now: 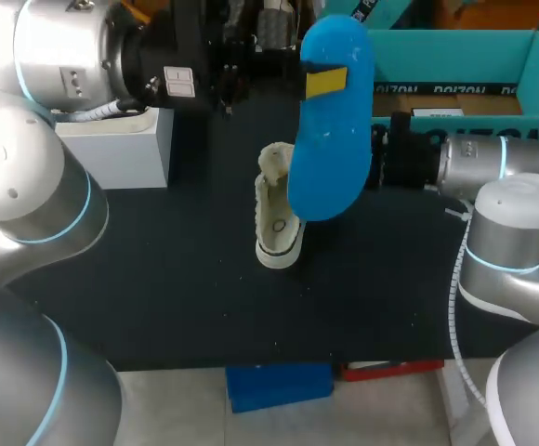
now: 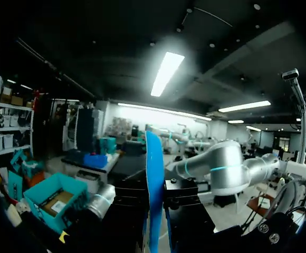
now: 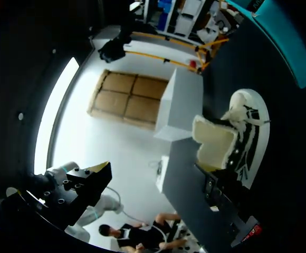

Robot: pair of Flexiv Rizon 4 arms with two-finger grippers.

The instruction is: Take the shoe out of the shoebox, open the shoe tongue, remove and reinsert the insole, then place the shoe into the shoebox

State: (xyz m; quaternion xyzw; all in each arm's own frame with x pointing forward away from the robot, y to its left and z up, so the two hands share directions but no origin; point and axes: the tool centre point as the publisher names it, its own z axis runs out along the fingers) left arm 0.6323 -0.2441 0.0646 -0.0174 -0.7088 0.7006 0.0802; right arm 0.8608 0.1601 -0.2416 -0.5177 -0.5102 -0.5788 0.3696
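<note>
My left gripper [image 2: 154, 208] clamps the blue insole [image 1: 330, 139], which from above screens my right gripper [image 1: 392, 153] beside the shoe [image 1: 277, 223], whose jaws are wide open

Blue insole [image 1: 330, 139] covers part of shoe [image 1: 275, 237]; shoebox [image 1: 455, 56] cropped.

Insole [image 2: 154, 195] edge-on, upright, clamped in left pincer [image 2: 154, 213]. Shoebox [image 2: 47, 203] off to its side, right arm [image 2: 221, 166] behind it.

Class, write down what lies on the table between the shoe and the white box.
Nothing: the head view shows only bare black table between the shoe and the white box.
</note>
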